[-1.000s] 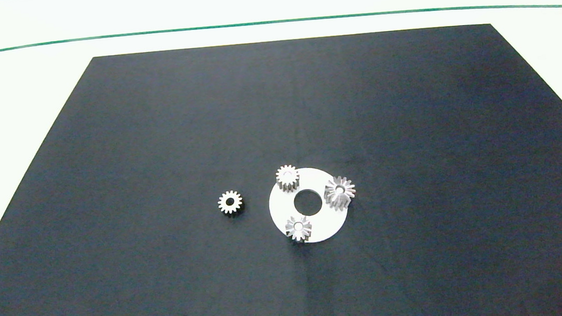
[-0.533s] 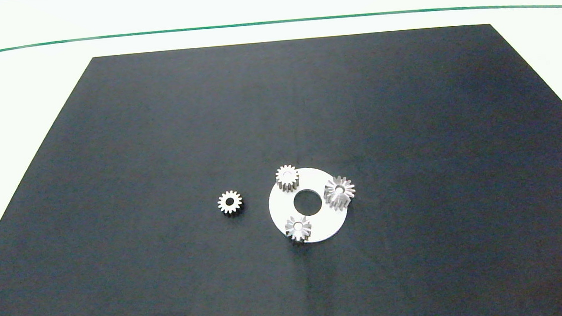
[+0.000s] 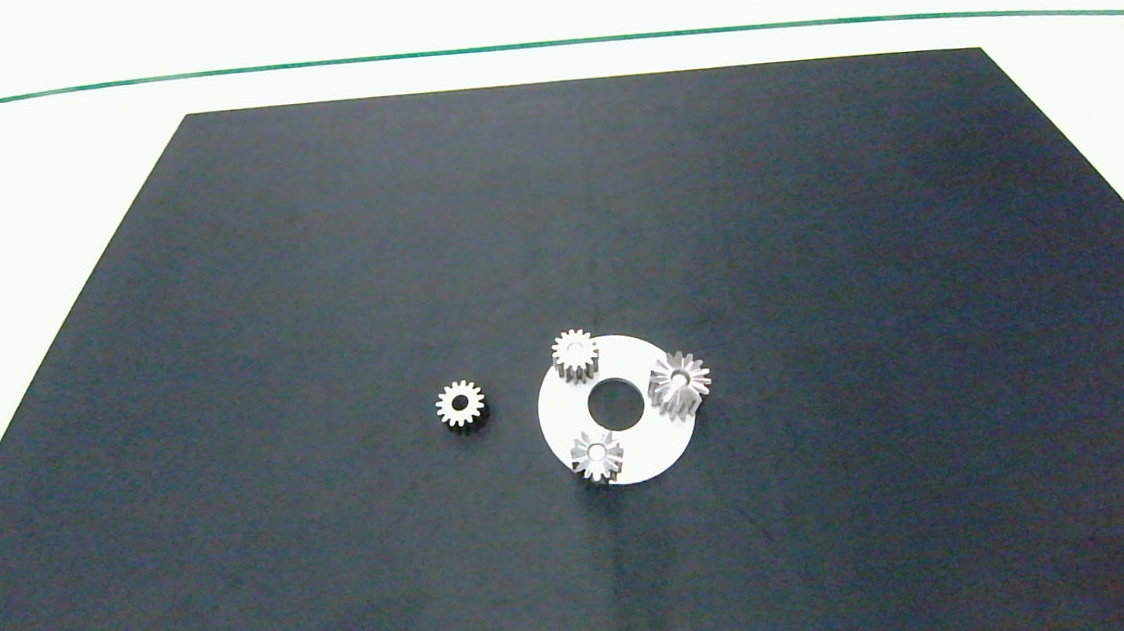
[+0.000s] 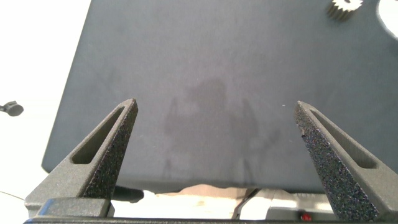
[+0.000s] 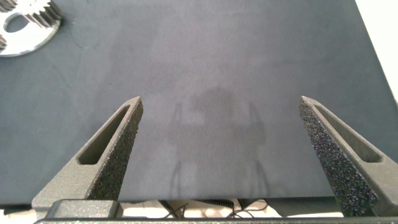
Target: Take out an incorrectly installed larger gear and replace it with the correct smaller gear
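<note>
On the black mat [image 3: 318, 274], a little right of the frame's centre, lay a white ring plate [image 3: 668, 448] with the larger gear [image 3: 680, 381] on its right edge, a blunt-toothed gear [image 3: 574, 354] at its upper left and a star-faced gear [image 3: 597, 454] at its lower left. The smaller gear [image 3: 460, 404] sat alone on the mat, just left of the plate (clear of it). Neither arm reached into the overhead view; the left gripper [image 4: 217, 155] and the right gripper [image 5: 221, 155] each hung over bare mat near its front edge, fingers spread wide and empty

Black mat [image 3: 318, 274]; white ring plate [image 3: 667, 443]; two small gears on plate.
</note>
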Robot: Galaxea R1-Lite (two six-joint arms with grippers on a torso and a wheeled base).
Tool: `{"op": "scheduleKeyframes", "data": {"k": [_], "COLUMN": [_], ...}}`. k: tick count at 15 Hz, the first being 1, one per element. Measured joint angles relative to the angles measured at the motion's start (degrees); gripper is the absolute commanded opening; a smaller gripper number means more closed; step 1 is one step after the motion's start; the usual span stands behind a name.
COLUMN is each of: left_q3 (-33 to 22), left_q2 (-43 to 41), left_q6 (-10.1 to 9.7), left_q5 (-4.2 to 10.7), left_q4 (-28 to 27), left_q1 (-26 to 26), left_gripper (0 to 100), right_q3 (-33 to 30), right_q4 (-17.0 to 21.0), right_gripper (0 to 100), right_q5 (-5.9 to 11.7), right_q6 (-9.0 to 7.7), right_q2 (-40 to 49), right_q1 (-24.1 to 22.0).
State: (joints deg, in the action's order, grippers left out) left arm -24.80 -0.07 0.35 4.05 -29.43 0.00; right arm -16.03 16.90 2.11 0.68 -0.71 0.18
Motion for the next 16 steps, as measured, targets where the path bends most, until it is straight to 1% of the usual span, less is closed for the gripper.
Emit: {"op": "scheduleKeyframes", "data": {"k": [3,5,7,11,14,16], "left_q3": [-8.2,-12.1,-15.3,-19.0,-20.1,-20.3], "left_q2": [1.1,3.4,6.9,14.2,19.3,22.4], "left_q6": [1.43,1.68,1.93,3.50,3.41,3.25], "left_q5": [-0.04,-0.04,-0.11,-0.35,-0.57,-1.00], "left_q4": [-6.1,-7.7,-8.4,-8.6,-8.6,-8.3], "left_q1": [-0.2,-0.3,-0.3,-0.4,-1.6,-3.1], "left_gripper": [100,100,100,100,100,100], "right_q3": [-8.3,-13.8,-18.4,-26.0,-29.7,-31.4], "right_q4": [6.7,10.7,12.9,14.0,14.1,13.9], "right_gripper": [100,100,100,100,100,100], "right_q5": [-0.11,-0.16,-0.16,-0.73,-0.90,-0.96], "right_q6": [-1.12,-1.32,-1.34,-1.37,-1.34,-1.30], "right_q2": [-1.9,-4.8,-8.7,-19.1,-26.7,-31.3], "right_q1": [0.3,1.2,2.3,4.8,8.4,11.1]}}
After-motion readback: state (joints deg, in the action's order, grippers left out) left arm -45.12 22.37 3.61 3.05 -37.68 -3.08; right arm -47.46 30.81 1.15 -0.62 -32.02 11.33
